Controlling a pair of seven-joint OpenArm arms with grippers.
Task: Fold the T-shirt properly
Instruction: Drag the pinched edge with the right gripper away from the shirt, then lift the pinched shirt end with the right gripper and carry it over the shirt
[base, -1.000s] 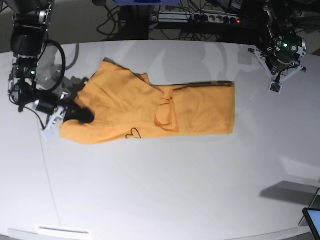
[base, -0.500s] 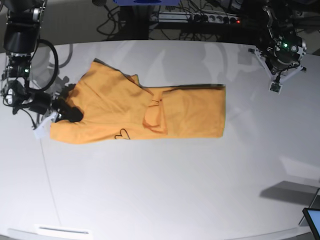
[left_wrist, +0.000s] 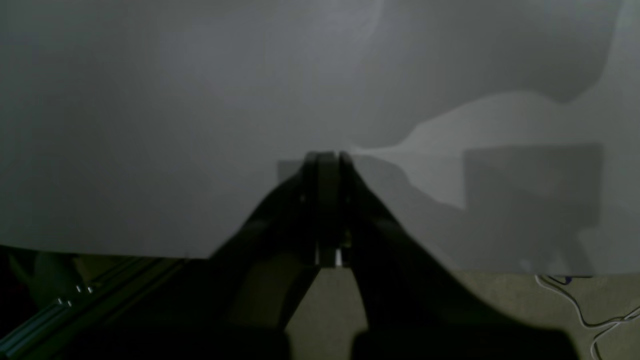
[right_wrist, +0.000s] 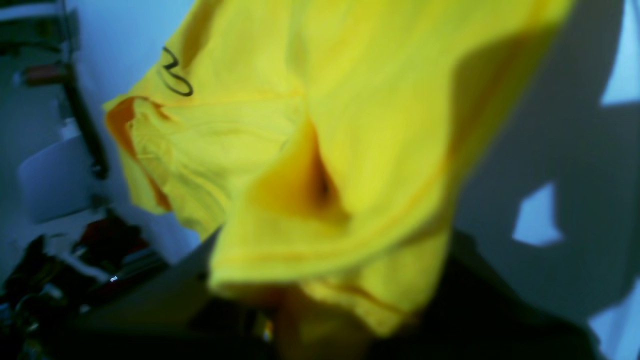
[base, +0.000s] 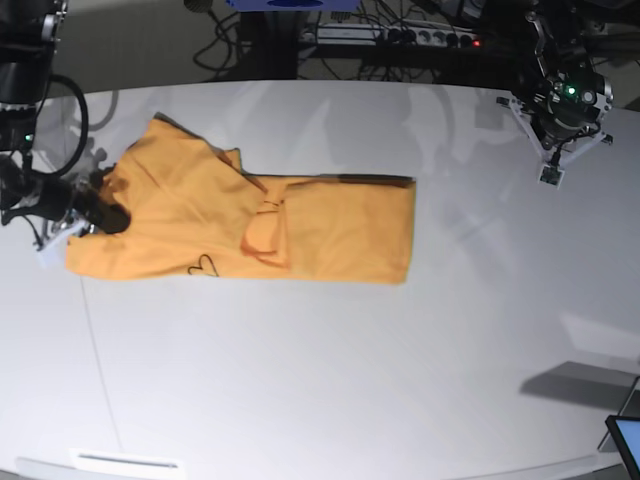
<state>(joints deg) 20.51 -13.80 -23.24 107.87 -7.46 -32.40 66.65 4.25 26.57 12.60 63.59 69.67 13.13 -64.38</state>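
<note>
Base view: the T-shirt (base: 250, 225) lies folded lengthwise on the white table (base: 350, 380), toward 10 o'clock. The right gripper (base: 100, 215), at 9 o'clock, pinches the shirt's edge. The left gripper (base: 553, 165), at 2 o'clock, hangs closed and empty, well apart.

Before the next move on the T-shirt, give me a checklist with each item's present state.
1. Right pincer shut on the T-shirt: ok, cloth bunches at it in the right wrist view.
2. Left pincer shut and holding nothing: ok.
3. Left pincer clear of the shirt, over bare table: ok.
4. Shirt wholly on the table: not ok, the end in the right pincer is held up.
5. Shirt lying flat: not ok, creased near the middle.
6. Fold finished: not ok.
</note>
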